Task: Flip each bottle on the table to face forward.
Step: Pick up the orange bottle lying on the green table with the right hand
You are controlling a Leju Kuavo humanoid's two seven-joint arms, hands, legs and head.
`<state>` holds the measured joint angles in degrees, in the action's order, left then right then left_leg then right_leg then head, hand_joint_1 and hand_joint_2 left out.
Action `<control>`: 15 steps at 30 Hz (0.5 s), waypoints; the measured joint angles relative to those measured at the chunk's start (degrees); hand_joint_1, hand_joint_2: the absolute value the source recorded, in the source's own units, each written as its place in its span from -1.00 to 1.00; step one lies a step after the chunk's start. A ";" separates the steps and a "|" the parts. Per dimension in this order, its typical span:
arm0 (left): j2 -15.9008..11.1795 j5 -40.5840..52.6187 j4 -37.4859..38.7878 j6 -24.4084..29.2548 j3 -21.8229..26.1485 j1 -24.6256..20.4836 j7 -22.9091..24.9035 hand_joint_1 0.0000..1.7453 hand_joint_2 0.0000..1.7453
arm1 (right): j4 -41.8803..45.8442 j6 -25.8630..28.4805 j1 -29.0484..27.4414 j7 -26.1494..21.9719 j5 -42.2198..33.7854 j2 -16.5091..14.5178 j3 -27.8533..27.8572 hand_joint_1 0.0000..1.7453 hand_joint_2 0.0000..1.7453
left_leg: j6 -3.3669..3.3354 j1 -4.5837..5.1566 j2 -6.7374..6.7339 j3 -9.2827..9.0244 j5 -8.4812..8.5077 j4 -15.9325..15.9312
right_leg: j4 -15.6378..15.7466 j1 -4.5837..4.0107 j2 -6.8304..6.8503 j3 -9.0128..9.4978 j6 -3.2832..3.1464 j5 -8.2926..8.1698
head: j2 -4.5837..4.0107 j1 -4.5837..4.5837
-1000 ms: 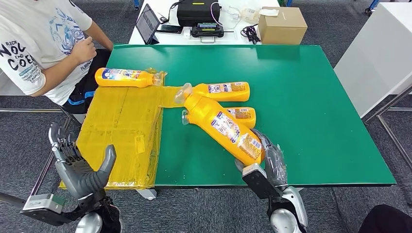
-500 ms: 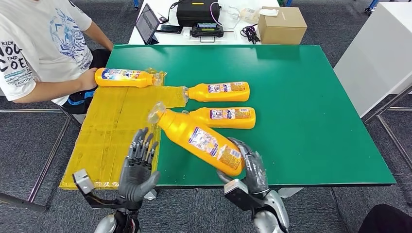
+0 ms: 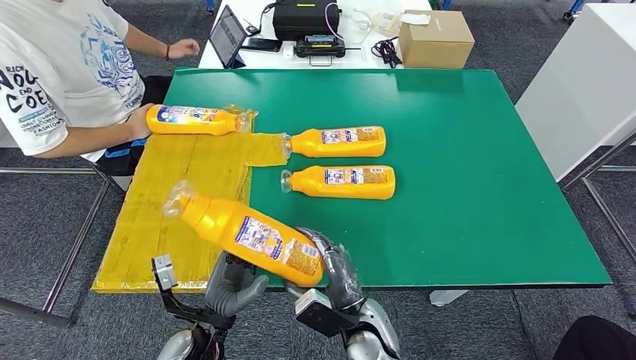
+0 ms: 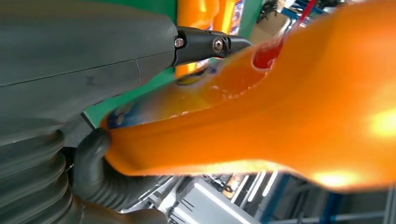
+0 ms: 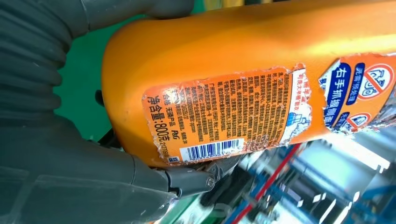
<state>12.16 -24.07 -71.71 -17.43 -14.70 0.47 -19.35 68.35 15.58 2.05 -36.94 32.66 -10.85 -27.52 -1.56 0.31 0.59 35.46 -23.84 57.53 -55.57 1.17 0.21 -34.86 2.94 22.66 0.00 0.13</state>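
My right hand (image 3: pixel 335 271) grips the base of an orange bottle (image 3: pixel 247 236) and holds it in the air above the table's near edge, cap (image 3: pixel 178 199) pointing far left. The right wrist view shows its barcode label (image 5: pixel 224 121) facing the camera. My left hand (image 3: pixel 232 281) is under the bottle's middle; in the left wrist view the bottle (image 4: pixel 280 121) lies between the thumb and the fingers (image 4: pixel 205 43). Two more orange bottles (image 3: pixel 341 141) (image 3: pixel 345 182) lie label up on the green table (image 3: pixel 465 150). A third bottle (image 3: pixel 193 120) lies at the far left.
A yellow wrapped sheet (image 3: pixel 180 187) covers the table's left side and hangs past its edge. A person (image 3: pixel 60 75) sits at the far left, one arm beside the far-left bottle. A white table behind holds a tablet (image 3: pixel 226 34), a black case (image 3: pixel 304 19) and a cardboard box (image 3: pixel 435 37).
My right hand has carried the bottle left and towards me, off the table surface. My left hand has come in beneath the bottle. The person's other arm has reached towards the white table.
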 joint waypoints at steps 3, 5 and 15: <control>0.01 -0.02 0.74 1.90 0.04 -0.28 0.52 -1.00 1.00 | -0.53 -0.85 0.19 -0.10 0.25 -0.08 -2.04 1.00 1.00 | 0.00 0.00 0.00 0.00 0.00 0.00 | 0.00 0.00 0.00 0.00 0.00 0.00 | 0.00 0.00; 0.03 -0.02 1.14 2.74 0.08 -0.47 0.53 -1.00 1.00 | -0.81 -1.30 0.35 -0.10 0.39 -0.09 -3.30 1.00 1.00 | 0.00 -0.01 0.00 0.00 0.00 0.00 | 0.00 -0.01 0.00 -0.01 0.00 0.00 | 0.00 0.00; 0.14 -1.22 1.83 3.34 0.43 -0.65 -1.25 -1.00 1.00 | -1.95 -5.16 1.83 0.54 -0.20 0.34 -5.55 1.00 1.00 | 0.00 0.00 -0.03 -0.01 0.00 0.00 | 0.00 0.00 0.00 -0.01 0.00 0.00 | 0.00 -0.01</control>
<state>12.30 -25.29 -69.88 -14.10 -14.27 -0.18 -20.60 66.40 10.42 3.88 -36.40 32.46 -10.50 -33.08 -1.55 0.31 0.56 35.45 -23.84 57.53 -55.57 1.17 0.21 -34.87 2.95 22.66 0.00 0.12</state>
